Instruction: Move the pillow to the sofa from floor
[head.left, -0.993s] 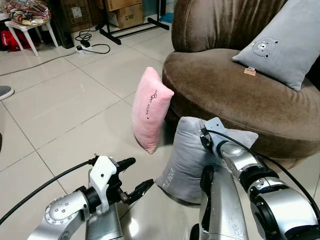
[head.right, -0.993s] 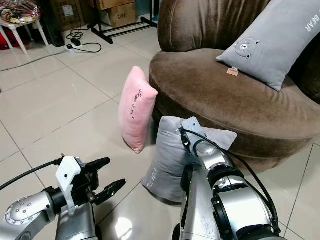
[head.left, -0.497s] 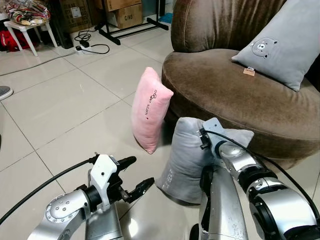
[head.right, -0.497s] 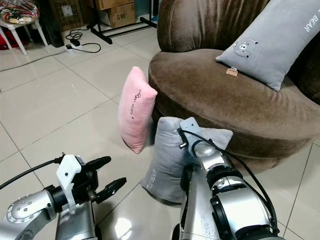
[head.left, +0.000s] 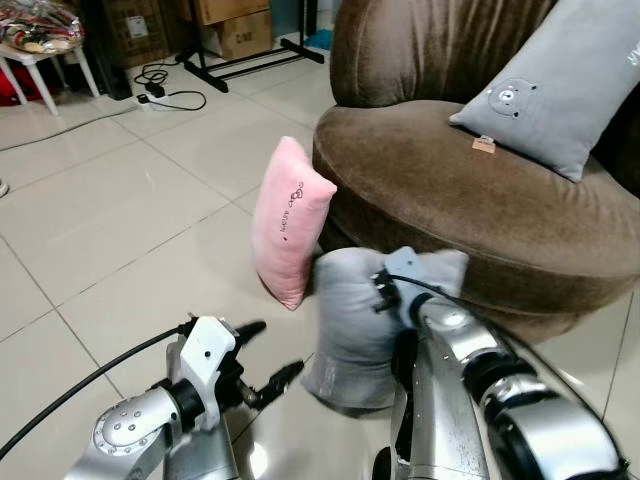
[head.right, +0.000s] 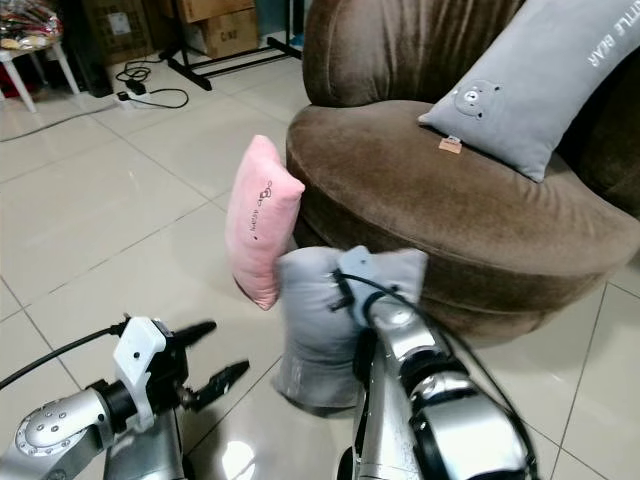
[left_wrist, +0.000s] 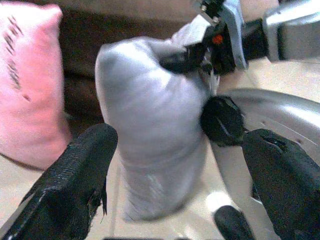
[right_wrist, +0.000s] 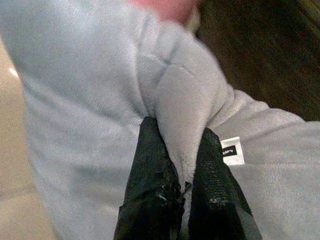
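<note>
A grey pillow (head.left: 345, 325) stands on the tiled floor in front of the brown sofa (head.left: 450, 195). My right gripper (right_wrist: 181, 145) is shut on a fold of fabric at the pillow's top edge, next to a small white label (right_wrist: 233, 150). The pillow hangs bunched under that grip, and its lower end is near or on the floor. My left gripper (head.left: 268, 352) is open, low and to the left of the pillow, a short gap away. In the left wrist view its fingers (left_wrist: 82, 167) frame the grey pillow (left_wrist: 150, 130).
A pink pillow (head.left: 288, 220) leans upright against the sofa's front, just left of the grey one. A grey bear-print cushion (head.left: 545, 95) rests on the sofa seat. Cables and a power strip (head.left: 165, 85), cardboard boxes (head.left: 240, 35) and a white table (head.left: 40, 55) stand far back left.
The camera has shifted slightly. The right gripper has drawn the grey pillow's top toward the pink pillow, so it looks narrower and more bunched. The left gripper has barely moved.
</note>
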